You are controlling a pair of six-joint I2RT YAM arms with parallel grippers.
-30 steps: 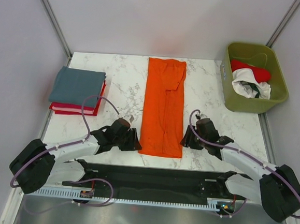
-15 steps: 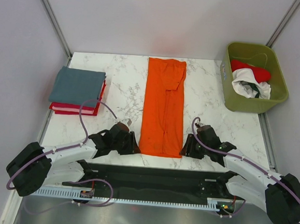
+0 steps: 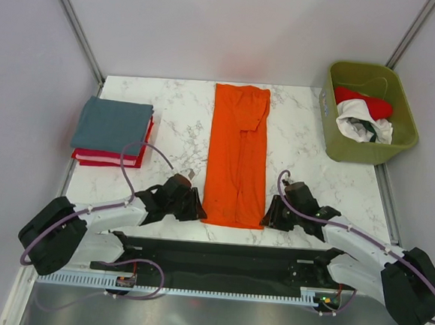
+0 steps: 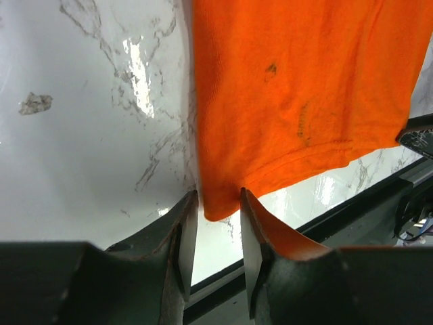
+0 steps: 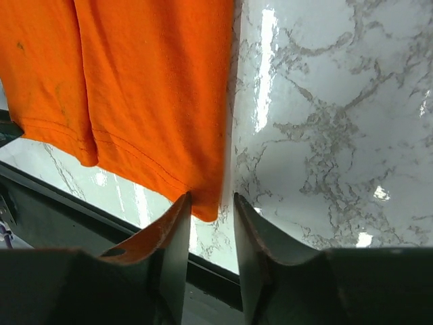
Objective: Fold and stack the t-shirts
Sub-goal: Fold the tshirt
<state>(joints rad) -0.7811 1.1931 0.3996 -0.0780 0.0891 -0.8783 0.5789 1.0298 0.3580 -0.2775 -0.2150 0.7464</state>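
Observation:
A bright orange t-shirt (image 3: 238, 155) lies folded into a long strip down the middle of the marble table. My left gripper (image 3: 197, 207) is open at the strip's near left corner (image 4: 218, 203), which sits between the fingers. My right gripper (image 3: 266, 211) is open at the near right corner (image 5: 208, 203), which sits between its fingers. A folded grey-blue t-shirt (image 3: 113, 123) tops a stack of red ones (image 3: 109, 156) at the left. A red t-shirt (image 3: 363, 102) and a white one with dark print (image 3: 364, 121) lie in the bin.
The olive-green plastic bin (image 3: 399, 147) stands at the back right, off the table's right edge. The black frame rail (image 3: 225, 257) runs along the near edge of the table, just on the near side of both grippers.
The right gripper has slid toward the near edge and in to the orange strip's near right corner. The shirt's near edge has not visibly moved.

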